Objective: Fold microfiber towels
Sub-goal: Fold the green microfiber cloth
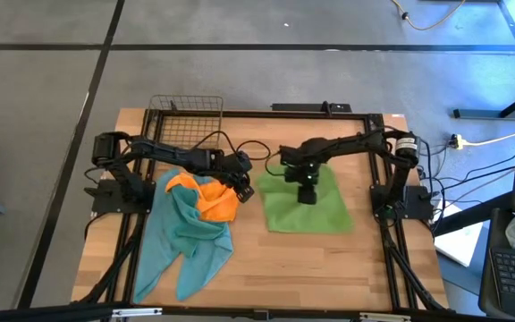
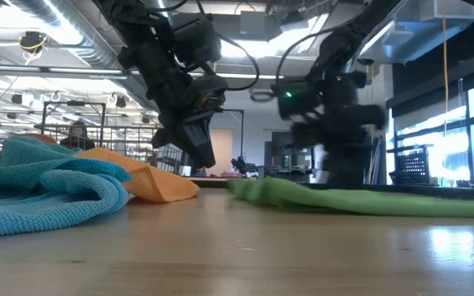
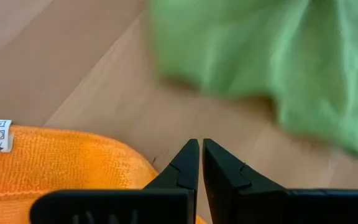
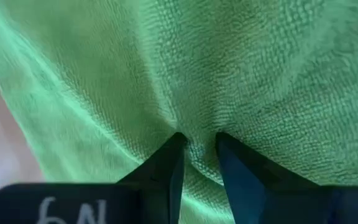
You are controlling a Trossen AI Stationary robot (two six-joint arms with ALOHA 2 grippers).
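The right gripper (image 4: 196, 146) pinches a fold of the green towel (image 1: 309, 207), which lies spread on the table (image 1: 329, 268). The left gripper (image 3: 201, 152), closed on nothing, hovers beside one orange towel (image 1: 215, 199) lying on one teal towel (image 1: 181, 237). A wire basket (image 1: 186, 112) stands behind. Both arms reach inward.

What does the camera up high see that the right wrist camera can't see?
Only the high view shows the whole wooden table, the wire basket at its back edge, the teal towel, the orange towel lying on it, and the left gripper, shut and empty beside the orange towel. Only the right wrist view shows, up close, a small bunch of cloth pinched between the right gripper fingers. Both show the green towel with the right gripper on it.
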